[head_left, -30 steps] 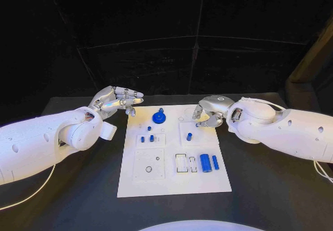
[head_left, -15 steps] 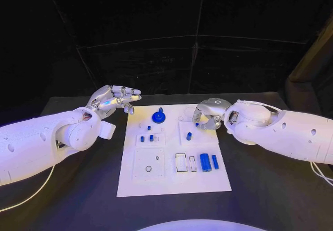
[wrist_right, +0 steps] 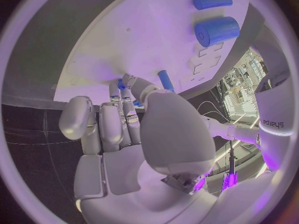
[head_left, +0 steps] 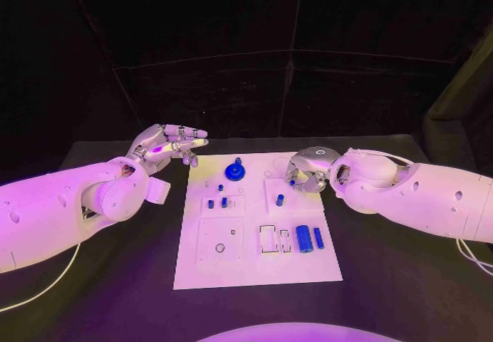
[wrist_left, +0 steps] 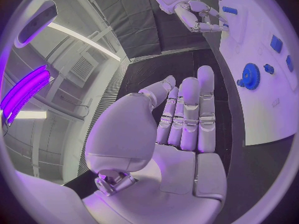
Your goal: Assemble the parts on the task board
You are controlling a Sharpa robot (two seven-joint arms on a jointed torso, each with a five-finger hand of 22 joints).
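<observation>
On the white flat task board (head_left: 257, 221), lying on the black table (head_left: 390, 249), the blue gear (head_left: 235, 172) and some small blue pegs (head_left: 216, 204) already stand in place; two blue cylinders (head_left: 309, 239) lie loose, so much work is left. The right robot hand (head_left: 307, 173) pinches a small blue part (head_left: 292, 183) above the board. The left robot hand (head_left: 167, 145) is open and empty, beside the board.
</observation>
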